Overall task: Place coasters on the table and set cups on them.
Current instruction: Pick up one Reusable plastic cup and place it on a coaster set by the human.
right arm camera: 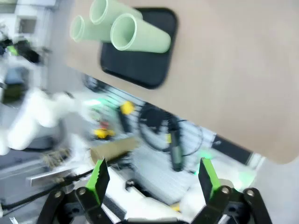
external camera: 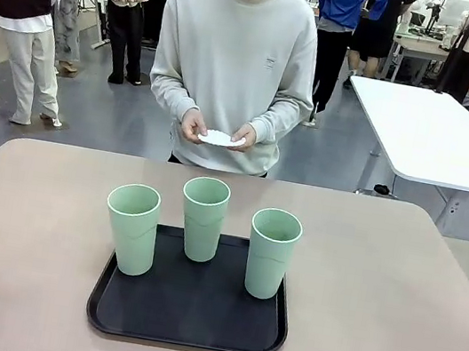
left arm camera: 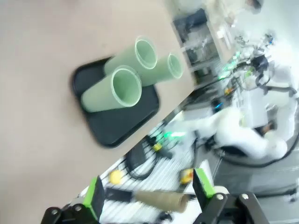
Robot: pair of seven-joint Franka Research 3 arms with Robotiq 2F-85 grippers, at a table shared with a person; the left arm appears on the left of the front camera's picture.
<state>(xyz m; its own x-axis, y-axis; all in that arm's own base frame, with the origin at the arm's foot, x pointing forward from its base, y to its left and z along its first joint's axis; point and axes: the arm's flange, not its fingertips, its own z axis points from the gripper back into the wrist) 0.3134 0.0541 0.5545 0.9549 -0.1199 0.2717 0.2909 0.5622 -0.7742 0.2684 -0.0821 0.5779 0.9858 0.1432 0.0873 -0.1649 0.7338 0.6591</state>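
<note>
Left hand [left arm camera: 148, 184] and right hand [right arm camera: 153, 170] open, empty; tall cups [external camera: 203, 215] bunched on black tray [external camera: 185, 311]; grabbing one could topple neighbours.

Person [external camera: 236, 59] in pale grey long-sleeved crewneck sweatshirt; left gripper [left arm camera: 149, 191] and right gripper [right arm camera: 154, 175] black bolted links, green pads [left arm camera: 96, 198].

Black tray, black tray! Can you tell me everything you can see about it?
The tray is black and rectangular, with rounded corners and a low raised rim all around. It looks like smooth plastic with a faint shine. It lies flat on the brown table, about midway between its left and right sides and close to the robot's edge. Three pale green cups stand upright on its far half. Its near half is bare.
</note>
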